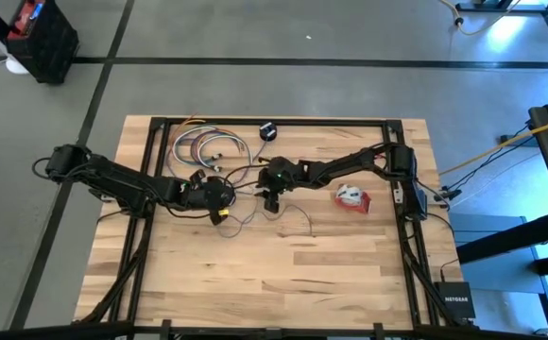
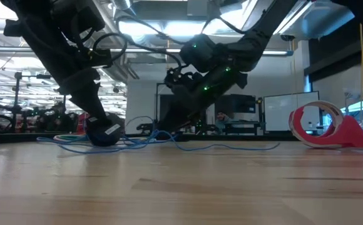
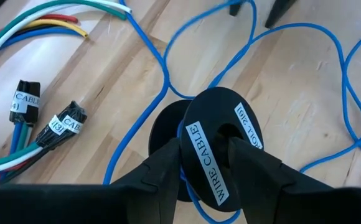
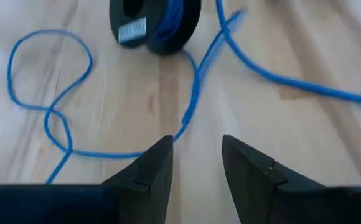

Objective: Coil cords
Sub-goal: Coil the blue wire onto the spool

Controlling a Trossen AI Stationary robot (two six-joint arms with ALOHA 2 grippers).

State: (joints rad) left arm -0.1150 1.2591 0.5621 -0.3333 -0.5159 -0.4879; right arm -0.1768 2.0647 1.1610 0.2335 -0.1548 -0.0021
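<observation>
The left gripper (image 3: 204, 144) is holding the body of the black spool (image 3: 221, 115) labelled "WIRE CABLE", one finger at the hub hole and the other on the far side. If the arm is turning or lifting from here, the spool may be twisting out of the hold or tipping flat onto the table (image 3: 292, 74).

Just past the spool, the thin blue cord (image 3: 162, 68) is lying in loose, crossing loops. That slack is likely to be the bigger hazard: winding could be pulling one loop through another and tightening a knot, or dragging a strand under the flange rather than onto the core.

The right gripper (image 4: 197, 146) is hovering low over the wood with its fingers apart and nothing between them. The cord is running just ahead of its tips, not touching them as far as I can tell. Closing here may be missing so thin a strand, or catching two strands at once.

Farther off, the multicoloured wire bundle (image 3: 43, 15) with its tagged black plugs is lying near the blue loops and could be snagging them. The red tape dispenser is sitting well apart, beyond the right gripper, untouched.
</observation>
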